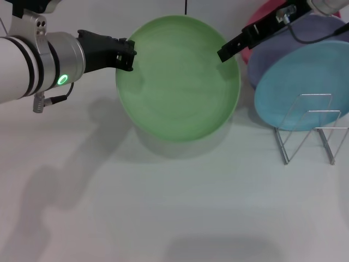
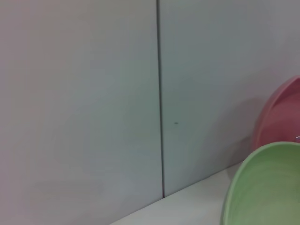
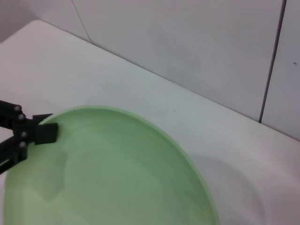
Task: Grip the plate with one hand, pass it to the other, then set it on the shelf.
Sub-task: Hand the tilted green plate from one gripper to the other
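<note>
The light green plate [image 1: 177, 82] is held up off the table, tilted, with its shadow below it. My left gripper [image 1: 126, 54], black claws on the thick white-and-silver arm, is shut on the plate's left rim; the right wrist view shows it [image 3: 40, 132] clamped there. My right gripper [image 1: 224, 53], the slim black tip, lies against the plate's upper right rim. The plate also shows in the left wrist view [image 2: 265, 187] and the right wrist view [image 3: 117, 178]. The silver wire shelf [image 1: 311, 128] stands at the right.
A turquoise-blue plate [image 1: 305, 84], a lavender plate [image 1: 311, 35] and a pink plate [image 1: 260, 16] lean together behind the shelf at the back right. The pink plate also shows in the left wrist view [image 2: 279, 115]. A white wall stands behind the table.
</note>
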